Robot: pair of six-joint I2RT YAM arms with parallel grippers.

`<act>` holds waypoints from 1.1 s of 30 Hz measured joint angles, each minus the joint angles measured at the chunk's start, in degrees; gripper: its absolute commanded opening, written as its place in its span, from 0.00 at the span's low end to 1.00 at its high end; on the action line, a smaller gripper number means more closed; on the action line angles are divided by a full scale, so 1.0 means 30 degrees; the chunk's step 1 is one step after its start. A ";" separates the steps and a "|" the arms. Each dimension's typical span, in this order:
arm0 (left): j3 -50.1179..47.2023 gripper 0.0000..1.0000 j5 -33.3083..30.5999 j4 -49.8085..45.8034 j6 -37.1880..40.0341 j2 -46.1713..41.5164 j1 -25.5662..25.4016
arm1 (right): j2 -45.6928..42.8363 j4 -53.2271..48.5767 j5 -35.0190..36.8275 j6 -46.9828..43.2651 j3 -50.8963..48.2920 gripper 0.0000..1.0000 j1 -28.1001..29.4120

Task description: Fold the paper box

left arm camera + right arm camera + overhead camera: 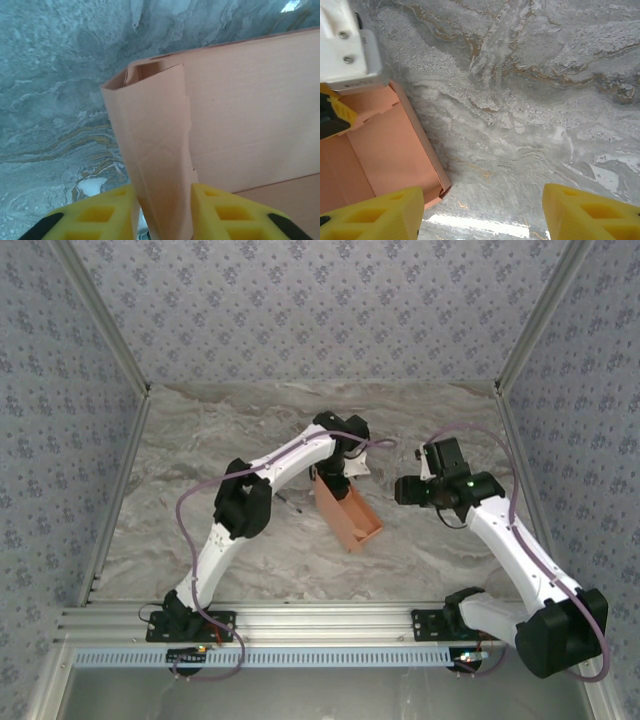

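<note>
The salmon-orange thin cardboard paper box [350, 514] sits near the middle of the grey marbled table [200, 440] as an open-topped tray. It runs from 11 o'clock to 5 o'clock, and its open top shows its own bare cardboard floor.

The left arm reaches in from 7 o'clock, elbow bent, wrist tipped down over the box's 11 o'clock end. The left gripper [164, 217] has a folded-up end wall of the box between its yellow fingers [100, 215], which lie close against both faces. I cannot tell whether they are clamping it.

At the box's 3 o'clock the right arm leans in from 5 o'clock. The right gripper [482, 217] hangs over bare table just beside the box, jaws wide apart, holding nothing.

A thin dark stick [292, 504] lies at the box's 9 o'clock.
</note>
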 measured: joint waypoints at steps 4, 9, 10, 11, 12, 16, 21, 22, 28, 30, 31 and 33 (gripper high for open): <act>0.0379 0.42 0.0073 -0.0022 0.0051 0.0000 0.0007 | -0.0503 0.0073 -0.0036 0.0102 -0.0525 0.65 -0.0765; 0.0933 0.48 0.0554 -0.0058 0.0073 0.0000 0.0015 | -0.0823 0.0291 -0.0219 0.0393 -0.1202 0.65 -0.1115; 0.1027 0.49 0.0656 -0.0051 0.0073 0.0000 0.0015 | -0.0823 0.0350 -0.0291 0.0423 -0.1297 0.65 -0.1115; 0.1093 0.50 0.0794 -0.0044 0.0124 0.0000 0.0015 | -0.0823 0.0452 -0.0430 0.0459 -0.1443 0.65 -0.1115; 0.1115 0.51 0.0947 -0.0029 0.0160 0.0000 0.0015 | -0.0831 0.0546 -0.0459 0.0503 -0.1566 0.65 -0.1115; 0.1173 0.53 0.1384 0.0007 0.0284 0.0000 0.0080 | -0.0831 0.0940 -0.0729 0.0503 -0.2033 0.65 -0.1115; 0.2011 0.52 0.2098 0.0029 0.0554 0.0328 0.0393 | -0.0627 0.1377 -0.1122 0.0495 -0.2186 0.65 -0.1115; 0.2208 0.51 0.2295 0.0058 0.0605 0.0466 0.0503 | -0.0539 0.1494 -0.1231 0.0495 -0.2193 0.65 -0.1115; 0.2892 0.43 0.3147 0.0095 0.0933 0.1683 0.1049 | -0.0036 0.2178 -0.1625 0.0481 -0.2390 0.65 -0.1115; 0.3177 0.40 0.3235 0.0087 0.1035 0.2208 0.1195 | 0.0087 0.2324 -0.1749 0.0466 -0.2514 0.65 -0.1115; 0.3337 0.37 0.3271 0.0117 0.1078 0.2463 0.1253 | 0.0153 0.2375 -0.1807 0.0437 -0.2550 0.65 -0.1115; 0.3628 0.32 0.3322 0.0153 0.1158 0.2849 0.1326 | 0.0248 0.2470 -0.1894 0.0335 -0.2652 0.65 -0.1115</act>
